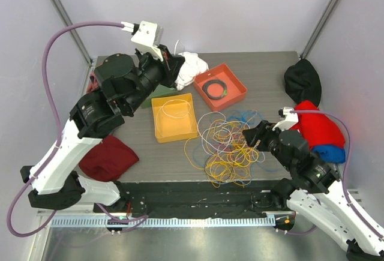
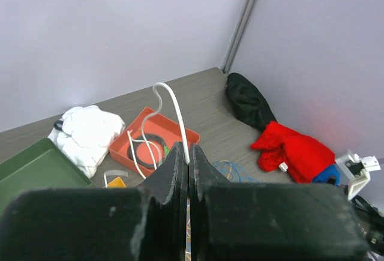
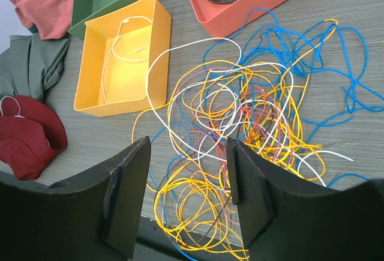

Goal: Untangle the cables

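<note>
Left gripper (image 2: 189,156) is pinched tight on one white cable (image 2: 173,100), to be laid apart next; right gripper (image 3: 187,150) is partly open over the cables (image 3: 252,123).

cables (image 1: 228,147): tangled on table (image 1: 264,72) | yellow bin (image 1: 174,131): white cable (image 1: 174,108) inside

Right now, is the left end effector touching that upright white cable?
Touching. Left wrist view: the white cable rises out of the shut left end effector, pinched in it.
</note>
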